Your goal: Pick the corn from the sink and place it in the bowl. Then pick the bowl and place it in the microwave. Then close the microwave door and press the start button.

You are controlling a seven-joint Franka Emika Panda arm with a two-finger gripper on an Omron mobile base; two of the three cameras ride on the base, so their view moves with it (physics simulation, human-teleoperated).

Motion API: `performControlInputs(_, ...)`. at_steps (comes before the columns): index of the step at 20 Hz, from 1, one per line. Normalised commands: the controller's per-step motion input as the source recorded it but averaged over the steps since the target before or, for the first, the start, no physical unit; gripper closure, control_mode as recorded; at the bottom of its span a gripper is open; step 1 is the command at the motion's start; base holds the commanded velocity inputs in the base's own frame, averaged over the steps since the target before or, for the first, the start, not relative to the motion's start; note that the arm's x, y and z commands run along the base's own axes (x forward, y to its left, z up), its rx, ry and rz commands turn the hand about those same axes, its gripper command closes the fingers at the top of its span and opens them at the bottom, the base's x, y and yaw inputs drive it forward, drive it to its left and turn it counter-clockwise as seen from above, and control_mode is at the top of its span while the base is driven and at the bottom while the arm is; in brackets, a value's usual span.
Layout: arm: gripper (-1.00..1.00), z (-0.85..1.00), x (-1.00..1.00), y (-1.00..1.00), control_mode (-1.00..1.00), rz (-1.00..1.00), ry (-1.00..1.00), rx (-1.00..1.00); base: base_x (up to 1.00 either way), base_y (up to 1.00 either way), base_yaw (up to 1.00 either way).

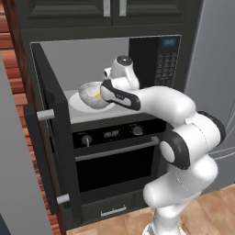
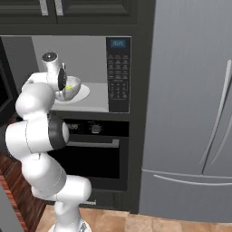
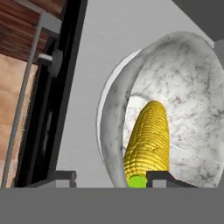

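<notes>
The bowl [image 3: 192, 87] is mottled grey-white with fine dark veining, and the corn [image 3: 148, 142] in it is bright yellow in rows of kernels, with a green tip at 6 o'clock. The microwave [image 1: 153, 59] is black outside and light grey inside, with a white round plate [image 1: 78, 104] and a keypad panel [image 2: 118, 74] carrying a blue display at 12 o'clock. The microwave door [image 1: 53, 137] is black with a grey handle [image 1: 43, 115]. The oven [image 1: 117, 156] below is black. The fridge [image 2: 190, 113] is plain grey, the floor [image 2: 136, 224] light wood-brown.

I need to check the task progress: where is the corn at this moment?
The corn lies inside the bowl, which is over the white round plate in the open microwave, left of its keypad panel.
</notes>
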Motion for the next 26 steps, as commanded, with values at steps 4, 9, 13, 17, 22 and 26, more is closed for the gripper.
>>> performControlInputs(4, -1.00, 0.25, -0.94, 0.00, -1.00, 0.12, -0.17, 0.01, 0.00, 0.00, 0.00)
performControlInputs(9, -1.00, -0.04, -1.00, -0.01, -1.00, 0.18, -0.29, 0.00, 0.00, 0.00, 0.00)
performControlInputs(13, -1.00, 0.81, -1.00, -0.01, -1.00, 0.09, -0.30, 0.06, 0.00, 0.00, 0.00)
performControlInputs(17, -1.00, 0.87, -1.00, 0.00, -1.00, 0.27, 0.00, 0.17, 0.00, 0.00, 0.00)
performControlInputs(22, -1.00, 0.37, -1.00, 0.00, -1.00, 0.39, 0.04, 0.18, 0.00, 0.00, 0.00)
performControlInputs(26, -1.00, 0.11, -1.00, 0.04, -1.00, 0.42, 0.09, 0.12, 0.00, 0.00, 0.00)
